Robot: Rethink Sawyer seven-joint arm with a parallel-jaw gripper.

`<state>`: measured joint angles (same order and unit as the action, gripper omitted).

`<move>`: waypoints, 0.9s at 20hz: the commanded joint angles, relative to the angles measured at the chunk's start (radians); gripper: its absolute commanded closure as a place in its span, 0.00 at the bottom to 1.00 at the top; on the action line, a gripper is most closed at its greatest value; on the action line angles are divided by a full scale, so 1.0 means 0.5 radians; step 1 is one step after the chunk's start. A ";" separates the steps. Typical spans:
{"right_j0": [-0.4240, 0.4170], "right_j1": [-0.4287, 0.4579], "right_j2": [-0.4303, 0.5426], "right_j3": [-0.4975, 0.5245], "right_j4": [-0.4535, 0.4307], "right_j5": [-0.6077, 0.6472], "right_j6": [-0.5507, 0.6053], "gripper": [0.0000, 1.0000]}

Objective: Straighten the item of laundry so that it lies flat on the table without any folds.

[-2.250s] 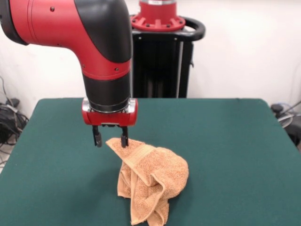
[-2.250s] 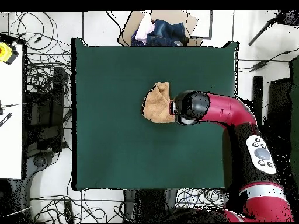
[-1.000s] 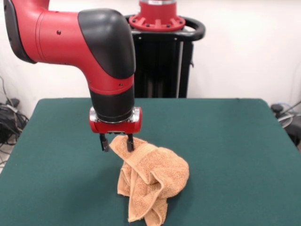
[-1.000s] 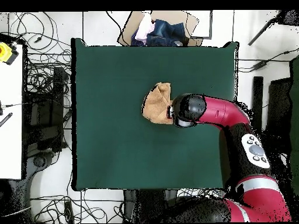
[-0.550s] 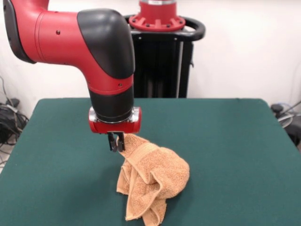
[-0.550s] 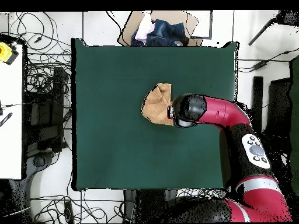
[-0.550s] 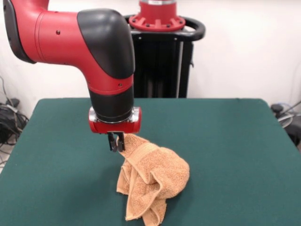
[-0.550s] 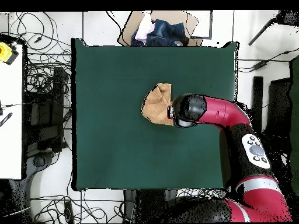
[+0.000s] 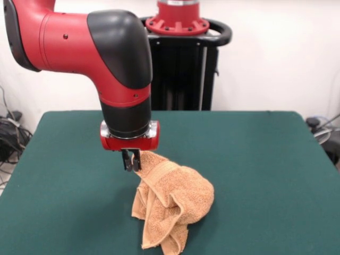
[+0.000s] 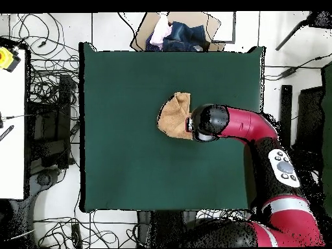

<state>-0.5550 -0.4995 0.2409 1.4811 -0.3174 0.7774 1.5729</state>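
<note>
Gripper (image 9: 131, 163) squeezes shut on top corner of towel (image 9: 172, 199). Both fingers pressed close, cloth pinched between. Arm (image 9: 114, 64) comes straight down over it. Towel bunched in lumpy heap, folded over itself, one end hanging low at front. Heap sits near middle of green table (image 9: 255, 175). From above, towel (image 10: 174, 115) pokes out beside arm's end (image 10: 209, 122).

table (image 9: 255, 159): dark green top
towel (image 9: 172, 204): crumpled heap on the table, top corner between the gripper (image 9: 131, 166) fingers
</note>
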 commanded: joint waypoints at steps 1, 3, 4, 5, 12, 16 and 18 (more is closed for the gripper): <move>0.005 0.012 0.131 0.019 -0.061 -0.130 -0.045 1.00; 0.006 0.012 0.132 0.016 -0.062 -0.125 -0.050 1.00; 0.009 0.006 0.130 0.017 -0.063 -0.124 -0.049 1.00; 0.011 -0.003 0.128 0.023 -0.062 -0.122 -0.044 1.00; 0.100 -0.268 0.082 0.221 0.037 -0.053 0.141 1.00; 0.108 -0.383 0.092 0.465 0.231 -0.074 0.356 1.00; 0.147 -0.427 0.055 0.498 0.264 -0.066 0.404 1.00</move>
<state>-0.5395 -0.6150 0.2404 1.5577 -0.2611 0.7774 1.5729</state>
